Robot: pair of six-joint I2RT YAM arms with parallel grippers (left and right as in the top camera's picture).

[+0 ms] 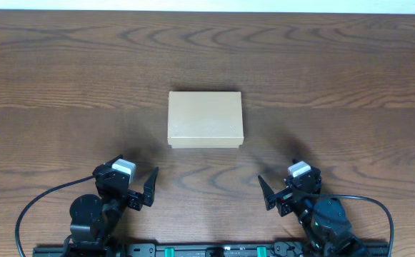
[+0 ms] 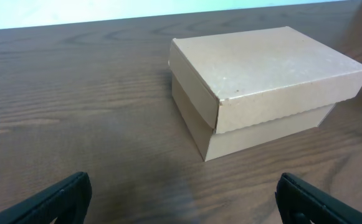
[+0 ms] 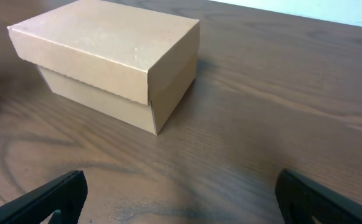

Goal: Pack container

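Note:
The container (image 1: 205, 119) is a plain tan cardboard box with its lid shut, standing on the middle of the wooden table. It shows in the left wrist view (image 2: 265, 81) ahead and to the right, and in the right wrist view (image 3: 109, 59) ahead and to the left. My left gripper (image 1: 141, 187) is open and empty, near the front edge, short of the box's left corner. My right gripper (image 1: 278, 191) is open and empty, near the front edge, short of the box's right corner. Neither touches the box.
The dark wooden table (image 1: 64, 86) stretches on all sides of the box. A black rail (image 1: 207, 250) runs along the front edge between the arm bases. Black cables loop out from both arms at the front corners.

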